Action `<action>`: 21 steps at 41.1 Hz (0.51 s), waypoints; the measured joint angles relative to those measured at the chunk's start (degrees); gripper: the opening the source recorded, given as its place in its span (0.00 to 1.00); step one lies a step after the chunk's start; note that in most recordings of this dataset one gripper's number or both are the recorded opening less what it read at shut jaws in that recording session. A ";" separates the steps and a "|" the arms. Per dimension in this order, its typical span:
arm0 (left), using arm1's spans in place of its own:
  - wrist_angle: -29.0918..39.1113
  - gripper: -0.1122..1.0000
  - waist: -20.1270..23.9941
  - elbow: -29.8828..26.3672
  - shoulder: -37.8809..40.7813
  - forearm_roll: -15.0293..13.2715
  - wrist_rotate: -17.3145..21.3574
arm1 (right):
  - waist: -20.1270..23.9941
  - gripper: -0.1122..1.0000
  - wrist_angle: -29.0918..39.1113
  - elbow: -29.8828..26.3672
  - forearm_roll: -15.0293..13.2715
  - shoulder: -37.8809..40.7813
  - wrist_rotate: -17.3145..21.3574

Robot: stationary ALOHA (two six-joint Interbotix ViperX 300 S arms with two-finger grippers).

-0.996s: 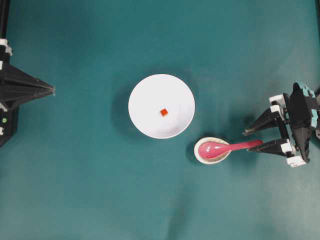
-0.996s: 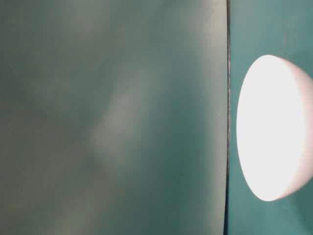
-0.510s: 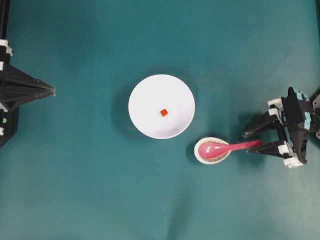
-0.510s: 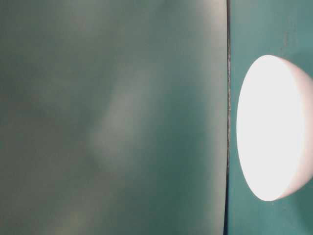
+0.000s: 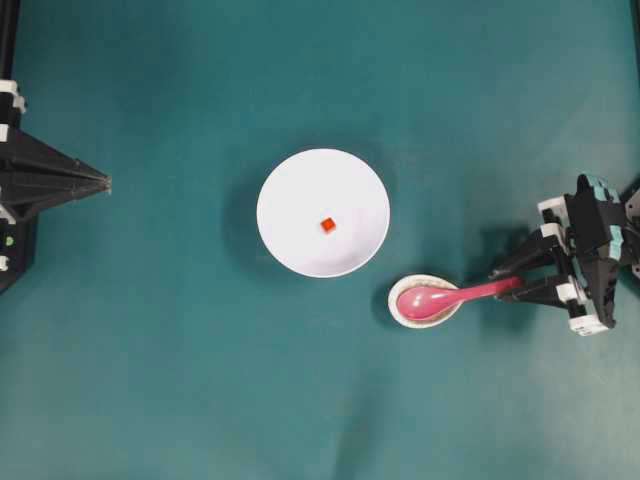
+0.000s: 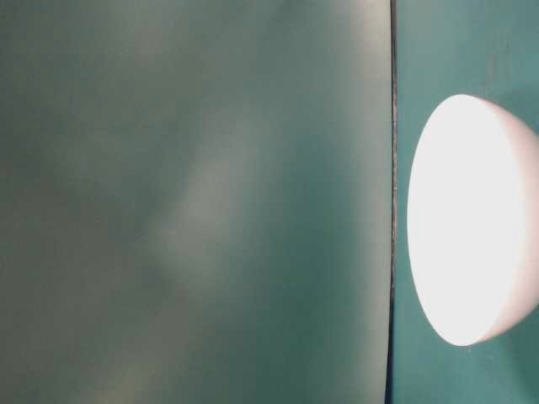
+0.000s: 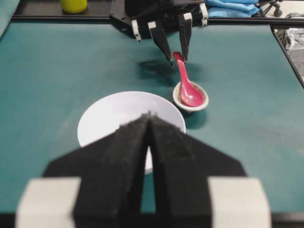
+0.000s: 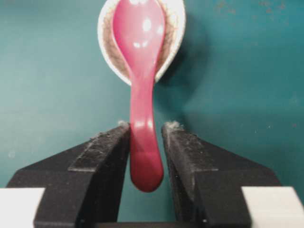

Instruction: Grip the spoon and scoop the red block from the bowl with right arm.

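I see the spoon (image 5: 447, 295) lying with its deep pink bowl cupped in the small speckled dish (image 5: 424, 300), its handle sticking out to the right in the overhead view, toward my right arm (image 5: 595, 235). The right gripper (image 8: 146, 130) straddles the end of that handle: in the right wrist view one finger sits on each side, the left pad (image 8: 111, 142) looks to be touching the handle while a thin sliver of table shows beside the right one, so I read it as narrowed around the spoon but I cannot tell whether it is truly pinching it. The red block (image 5: 327, 225) rests inside the bowl (image 5: 290, 190), a little off its middle, well apart from the spoon; the bowl stands just up and left of the speckled dish, near it but not touching. The table-level view gives me only the bowl's bright side. Over at the left edge, the left gripper (image 5: 100, 182) hangs with its fingers pressed together, pointing toward the bowl across the green table (image 5: 180, 380)
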 measured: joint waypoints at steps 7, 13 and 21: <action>0.09 0.10 0.00 0.00 0.00 0.00 -0.09 | 0.00 0.42 0.09 0.00 0.00 0.00 -0.53; 0.09 0.10 0.00 0.00 0.09 0.00 -0.09 | 0.00 0.41 0.09 0.00 0.09 0.00 -0.79; 0.09 0.10 0.00 0.09 0.09 0.09 -0.09 | 0.00 0.32 0.00 0.00 0.00 0.00 -0.79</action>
